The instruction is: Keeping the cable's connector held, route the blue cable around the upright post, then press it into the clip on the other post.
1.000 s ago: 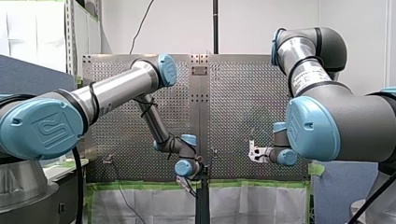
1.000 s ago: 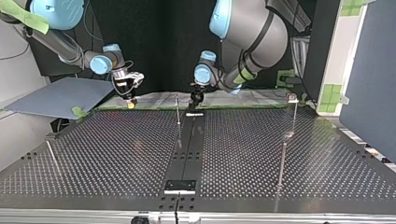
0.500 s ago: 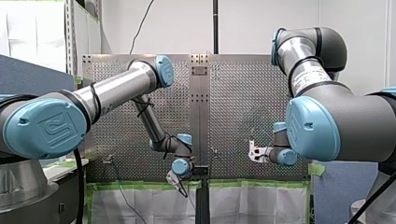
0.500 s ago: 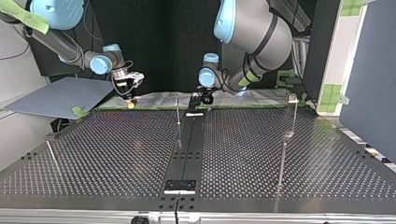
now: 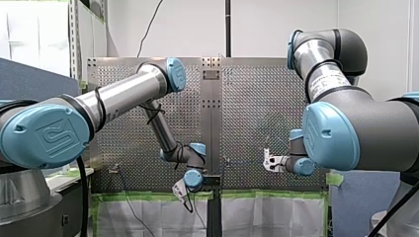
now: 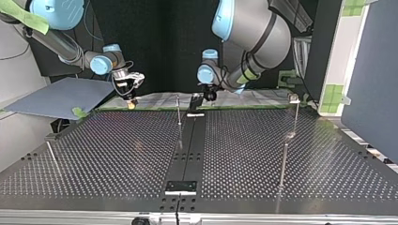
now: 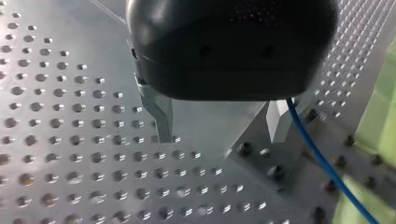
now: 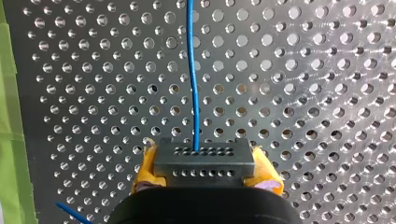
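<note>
One blue cable (image 8: 193, 79), one connector (image 8: 204, 162).

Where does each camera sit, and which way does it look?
Front view: behind and above the arms, looking over the perforated table; my left gripper and my right gripper show.
Top view: across the table, facing both arms, sides crossed.
Left wrist view: on my left wrist, looking past its open fingers at the table.
Right wrist view: on my right wrist; yellow pads clamp the connector.
Both wrist views show the blue cable.
</note>
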